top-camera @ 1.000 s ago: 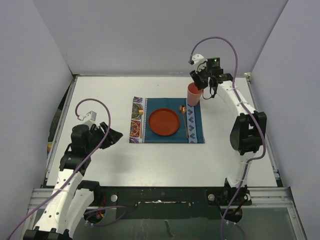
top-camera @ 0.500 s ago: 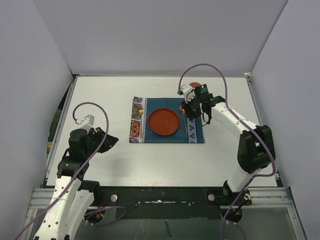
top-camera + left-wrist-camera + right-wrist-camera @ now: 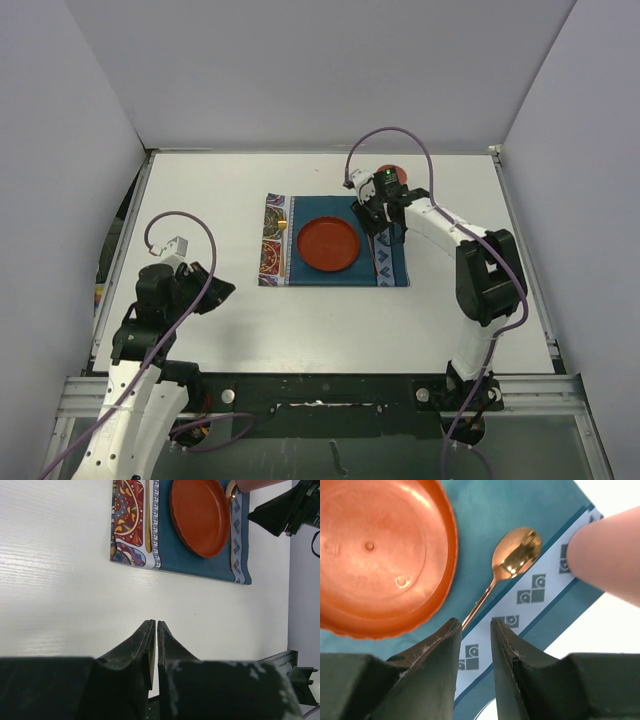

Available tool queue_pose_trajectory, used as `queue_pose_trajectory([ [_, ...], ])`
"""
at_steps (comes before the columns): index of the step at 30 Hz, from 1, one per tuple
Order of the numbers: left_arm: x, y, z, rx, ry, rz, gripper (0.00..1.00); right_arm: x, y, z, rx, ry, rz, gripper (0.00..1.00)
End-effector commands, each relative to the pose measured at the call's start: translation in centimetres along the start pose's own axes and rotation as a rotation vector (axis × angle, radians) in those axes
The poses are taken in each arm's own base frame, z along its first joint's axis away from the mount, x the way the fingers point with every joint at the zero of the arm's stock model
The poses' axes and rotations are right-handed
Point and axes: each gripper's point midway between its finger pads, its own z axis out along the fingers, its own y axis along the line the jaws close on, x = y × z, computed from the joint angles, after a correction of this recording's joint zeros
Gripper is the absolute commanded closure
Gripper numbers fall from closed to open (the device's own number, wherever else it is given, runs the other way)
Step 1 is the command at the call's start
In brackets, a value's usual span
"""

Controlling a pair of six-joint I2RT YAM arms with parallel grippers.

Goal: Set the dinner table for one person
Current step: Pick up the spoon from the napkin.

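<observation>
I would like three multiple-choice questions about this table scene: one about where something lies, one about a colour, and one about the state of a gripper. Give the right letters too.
1. Where does the golden spoon lie?
A. inside the plate
B. on the teal placemat, beside the plate
C. on the bare dinner table

2. Which colour is the plate?
A. white
B. green
C. orange

3. In which state is the left gripper?
A. shut and empty
B. wide open
C. shut on the spoon

Answers:
1 B: its bowl and handle rest on the mat next to the plate's rim.
2 C: the right wrist view shows it glossy orange.
3 A: its fingers meet over the bare dinner table with nothing between them.
</observation>
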Motion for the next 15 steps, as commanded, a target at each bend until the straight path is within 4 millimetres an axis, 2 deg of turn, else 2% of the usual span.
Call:
queue_pose_trajectory([
  [1,-1.3,-1.1,-0.7,0.026,-0.044,0.034,0.94,-3.1,-1.2,0.1,0.042,-0.081,-0.006,0.69],
  [15,-1.1,-0.9,-0.2,0.025,-0.034,0.026,0.93,-1.5,-0.3,1.9,0.014,-0.056,0.007,0.69],
])
